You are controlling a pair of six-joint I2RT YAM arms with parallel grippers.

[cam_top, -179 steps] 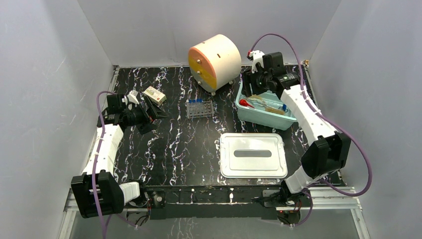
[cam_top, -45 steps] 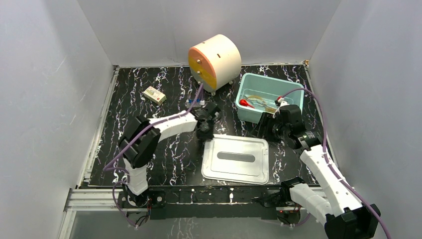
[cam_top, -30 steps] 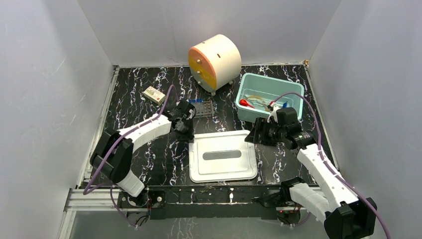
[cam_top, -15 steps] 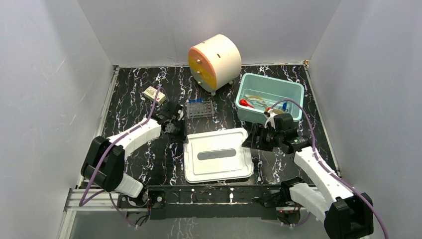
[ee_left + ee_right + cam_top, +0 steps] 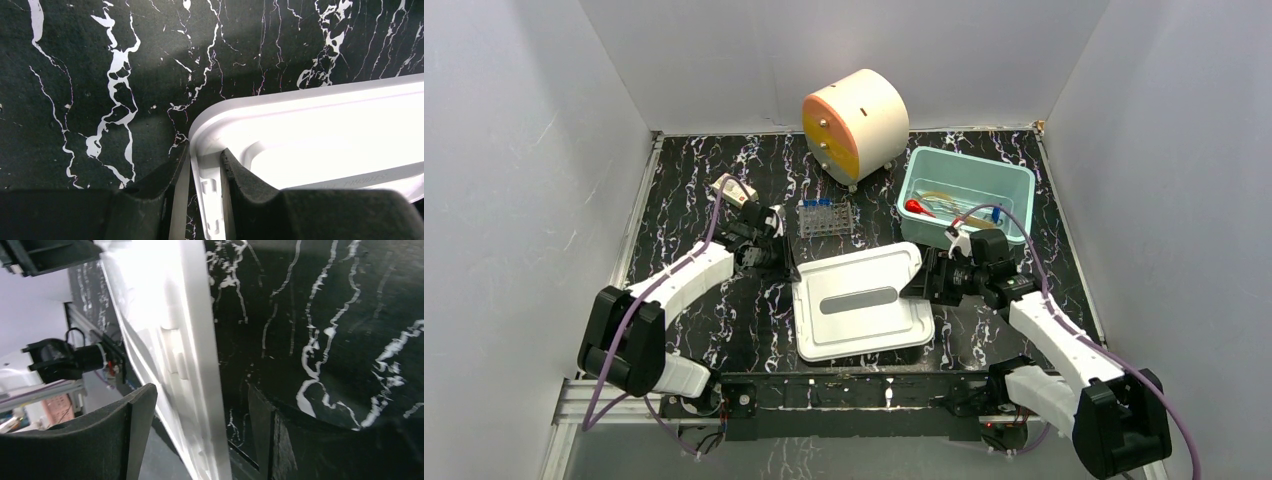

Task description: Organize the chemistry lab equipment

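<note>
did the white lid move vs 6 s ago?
Yes. The lid has slid left and turned: it sat straight in front of the teal tub, now it lies left of it, nearer the tube rack.

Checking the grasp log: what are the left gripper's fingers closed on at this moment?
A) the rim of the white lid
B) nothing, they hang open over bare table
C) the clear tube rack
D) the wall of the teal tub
A: the left wrist view shows the left gripper with one finger on each side of the white lid rim at its corner, while the tube rack stands apart.
</note>
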